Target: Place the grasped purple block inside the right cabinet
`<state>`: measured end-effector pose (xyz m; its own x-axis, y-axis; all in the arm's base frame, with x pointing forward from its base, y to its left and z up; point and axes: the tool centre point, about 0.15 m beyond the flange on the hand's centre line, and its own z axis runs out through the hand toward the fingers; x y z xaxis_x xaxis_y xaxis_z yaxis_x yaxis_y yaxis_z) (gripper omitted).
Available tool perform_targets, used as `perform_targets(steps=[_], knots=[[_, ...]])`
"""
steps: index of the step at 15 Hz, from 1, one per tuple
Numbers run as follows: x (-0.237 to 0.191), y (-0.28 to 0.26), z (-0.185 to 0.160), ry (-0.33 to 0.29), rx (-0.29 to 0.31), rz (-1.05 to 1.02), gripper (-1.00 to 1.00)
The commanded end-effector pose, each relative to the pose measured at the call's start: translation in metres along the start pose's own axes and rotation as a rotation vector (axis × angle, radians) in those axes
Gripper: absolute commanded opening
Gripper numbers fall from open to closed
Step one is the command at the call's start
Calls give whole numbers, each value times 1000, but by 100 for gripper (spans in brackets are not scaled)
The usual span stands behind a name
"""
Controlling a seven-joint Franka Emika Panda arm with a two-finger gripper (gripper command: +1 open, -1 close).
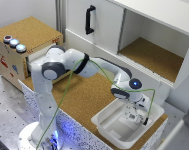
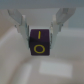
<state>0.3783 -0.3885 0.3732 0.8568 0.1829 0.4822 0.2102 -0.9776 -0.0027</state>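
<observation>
In the wrist view the purple block [image 2: 39, 43], a dark cube with yellow marks on its faces, sits between the two pale fingertips of my gripper [image 2: 40, 34], which is shut on it. The exterior view shows the gripper [image 1: 136, 117] pointing down, above a white bin [image 1: 110, 125] at the counter's right end. There the block is too small to make out. The right cabinet [image 1: 151, 59] is the open white-walled compartment with a cork floor. It stands above and behind the gripper, toward the exterior view's right.
A white door with a black handle [image 1: 90, 20] closes the section left of the open compartment. A cork-topped wooden box [image 1: 29, 32] with coloured buttons [image 1: 14, 42] stands at the exterior view's left. The arm's base [image 1: 44, 132] stands in front of the cork counter [image 1: 84, 97].
</observation>
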Motion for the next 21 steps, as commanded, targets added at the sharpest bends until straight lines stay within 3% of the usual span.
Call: perform_targets(steps=[1,4,7,9,14,17,21], knots=[[76,-57,-79,191,-10,-8,-100],[135,-71,-83,238,-8,-12,-100],[190,-79,-73,241,3,-14,-100],[220,-81,-55,237,-27,1,-100],[270,-83,-14,233,-60,5,-100],[295,-73,8,211,-31,39,-100],[324,-73,35,181,-70,24,-100]])
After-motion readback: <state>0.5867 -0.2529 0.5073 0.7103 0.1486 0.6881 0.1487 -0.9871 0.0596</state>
